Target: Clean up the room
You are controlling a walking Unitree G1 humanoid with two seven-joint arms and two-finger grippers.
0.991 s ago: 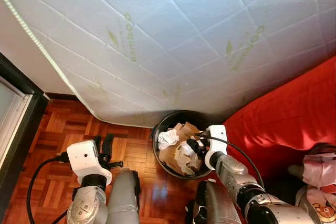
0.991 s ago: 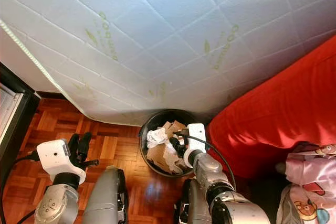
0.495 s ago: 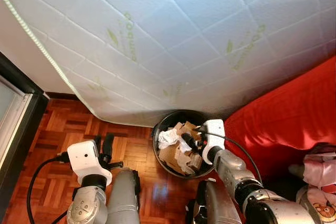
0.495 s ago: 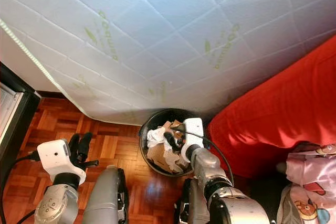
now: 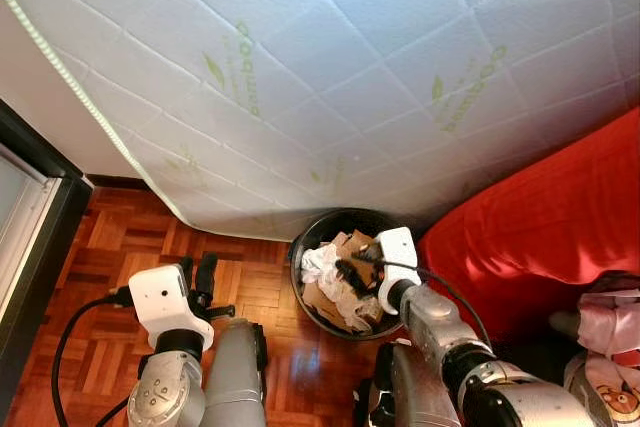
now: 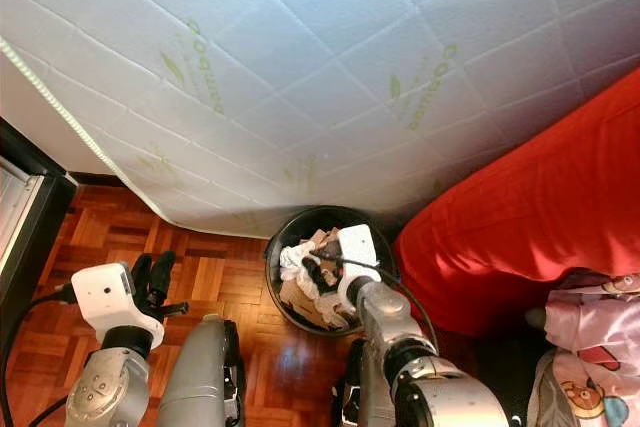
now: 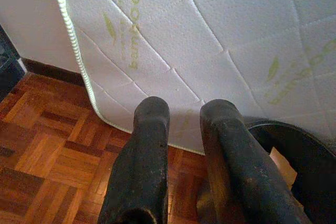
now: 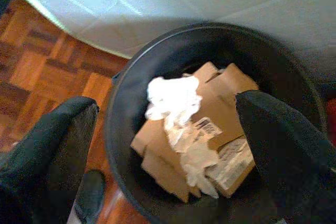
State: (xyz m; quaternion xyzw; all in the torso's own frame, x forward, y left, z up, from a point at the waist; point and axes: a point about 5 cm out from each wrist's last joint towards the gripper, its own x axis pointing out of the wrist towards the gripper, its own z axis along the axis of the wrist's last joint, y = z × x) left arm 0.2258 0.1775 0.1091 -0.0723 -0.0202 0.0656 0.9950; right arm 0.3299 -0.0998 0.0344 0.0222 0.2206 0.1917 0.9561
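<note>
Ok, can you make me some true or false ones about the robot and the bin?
1. The black bin has cardboard and crumpled white paper in it. True.
2. The right gripper is over the bin with its jaws open. True.
3. The bin stands on a carpet. False: it stands on a wooden parquet floor.
4. The left gripper is holding a piece of paper. False: its jaws hold nothing, and it sits apart from the bin.
5. A white quilted mattress leans behind the bin. True.
</note>
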